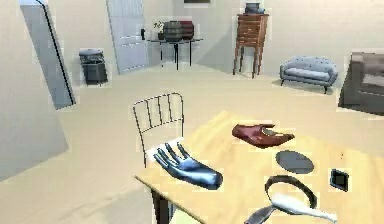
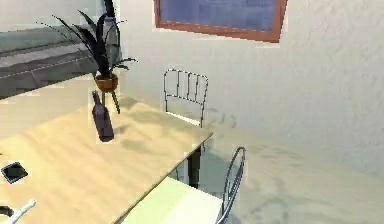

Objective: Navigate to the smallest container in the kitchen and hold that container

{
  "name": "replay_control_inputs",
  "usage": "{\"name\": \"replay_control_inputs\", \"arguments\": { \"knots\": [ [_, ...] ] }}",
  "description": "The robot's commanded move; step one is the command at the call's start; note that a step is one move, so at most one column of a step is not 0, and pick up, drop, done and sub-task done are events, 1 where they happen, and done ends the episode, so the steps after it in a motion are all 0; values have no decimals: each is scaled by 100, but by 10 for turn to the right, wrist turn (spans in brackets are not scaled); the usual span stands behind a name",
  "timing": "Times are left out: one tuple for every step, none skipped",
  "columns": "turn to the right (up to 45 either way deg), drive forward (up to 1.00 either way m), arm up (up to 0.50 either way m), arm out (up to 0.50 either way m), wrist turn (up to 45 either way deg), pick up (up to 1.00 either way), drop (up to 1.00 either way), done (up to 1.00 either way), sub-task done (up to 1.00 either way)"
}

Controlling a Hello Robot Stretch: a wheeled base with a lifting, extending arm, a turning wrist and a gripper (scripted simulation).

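A light wooden table [image 1: 225, 150] stands close ahead at the forward view's lower right. On it lie a blue-grey hand-shaped sculpture [image 1: 185, 166], a red-brown object [image 1: 261, 133], a dark flat disc [image 1: 294, 161], a dark ring [image 1: 290, 186], a small black phone [image 1: 340, 179] and a white utensil [image 1: 300, 208]. In the arm side view the same table [image 2: 90, 170] carries a dark bottle [image 2: 102, 120], with the phone [image 2: 14, 171] at the left. A spiky plant in a brown pot [image 2: 106, 80] stands behind the bottle.
A wire chair [image 1: 160, 115] stands at the table's far side, and two more chairs [image 2: 186, 95] [image 2: 228, 185] stand at its end. Farther off are a white door [image 1: 128, 35], a dark bin [image 1: 93, 67], a glass side table [image 1: 175, 42], a wooden cabinet [image 1: 251, 42], a grey sofa [image 1: 308, 71] and a brown armchair [image 1: 365, 82]. Open floor lies between.
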Motion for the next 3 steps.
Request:
{"name": "replay_control_inputs", "arguments": {
  "knots": [
    [-450, 0, 0, 0, 0, 0, 0, 0, 0],
    [-150, 0, 0, 0, 0, 0, 0, 0, 0],
    [0, 0, 50, 0, 0, 0, 0, 0, 0]
  ]
}}
